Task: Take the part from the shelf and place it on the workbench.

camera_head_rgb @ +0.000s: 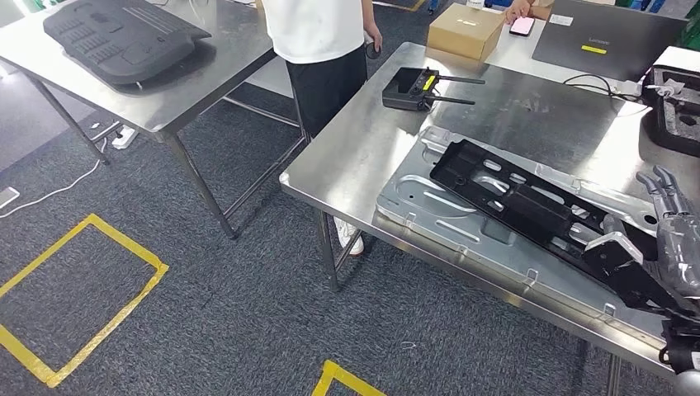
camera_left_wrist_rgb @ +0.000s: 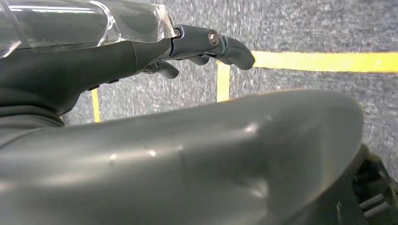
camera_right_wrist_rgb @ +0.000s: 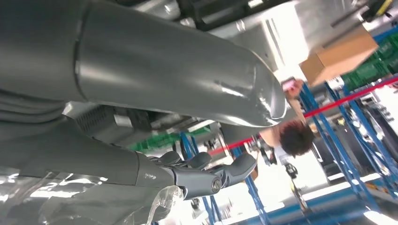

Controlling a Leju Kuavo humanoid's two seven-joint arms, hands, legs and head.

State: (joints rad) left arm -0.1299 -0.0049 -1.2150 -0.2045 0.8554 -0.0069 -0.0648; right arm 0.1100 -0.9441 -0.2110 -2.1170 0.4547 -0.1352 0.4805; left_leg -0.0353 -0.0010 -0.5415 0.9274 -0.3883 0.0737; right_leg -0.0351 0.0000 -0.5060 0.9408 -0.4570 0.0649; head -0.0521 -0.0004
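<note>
The long black part point(camera_head_rgb: 528, 202) is lying across the grey panel point(camera_head_rgb: 429, 210) on the bench point(camera_head_rgb: 355, 157); the right hand point(camera_head_rgb: 673, 239) is open beside its near end (left hand point(camera_left_wrist_rgb: 206, 44) hanging, fingers loosely apart). Best releasing only once it sits flat.

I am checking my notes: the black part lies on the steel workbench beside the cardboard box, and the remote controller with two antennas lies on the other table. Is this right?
Not quite. In the head view the remote controller lies on the same workbench as the black part and the cardboard box; the other table carries a dark grey panel.
</note>
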